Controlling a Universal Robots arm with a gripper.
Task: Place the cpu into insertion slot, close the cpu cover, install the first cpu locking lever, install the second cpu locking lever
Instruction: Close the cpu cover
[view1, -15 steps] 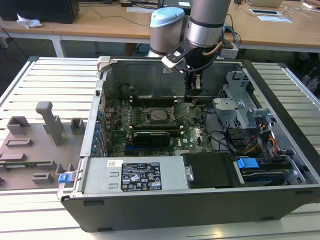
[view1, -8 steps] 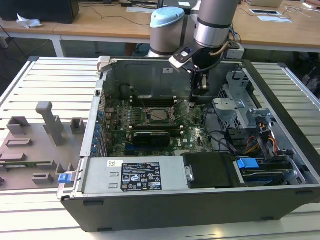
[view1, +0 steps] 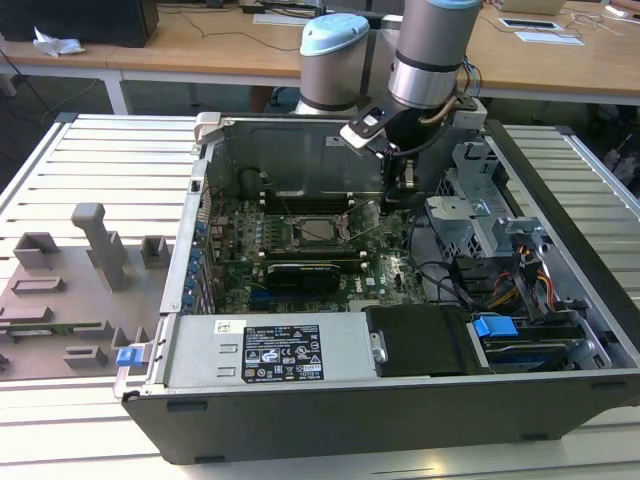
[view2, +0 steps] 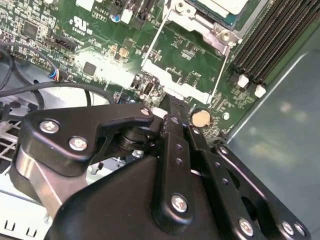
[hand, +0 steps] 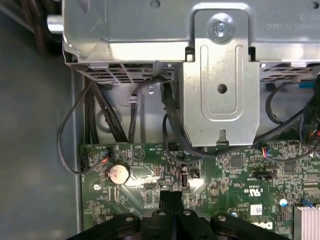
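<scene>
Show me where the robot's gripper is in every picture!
Exterior view: gripper hangs over the green motherboard, on the exterior view's right of the insertion slot.
Second wrist view: gripper tip beside the round battery.
First wrist view: gripper near that battery.
Shared landmark: the green motherboard.

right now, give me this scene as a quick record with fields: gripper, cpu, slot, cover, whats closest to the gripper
gripper: shut, nothing seen between the fingers, tips low over the green motherboard
gripper place: on the exterior view's right of the insertion slot
cpu: lying in the slot, pale top up
cpu cover: silvery frame looks down around the cpu
closest thing: coin cell battery, beside the tips, not touched
setting: open computer case
</scene>
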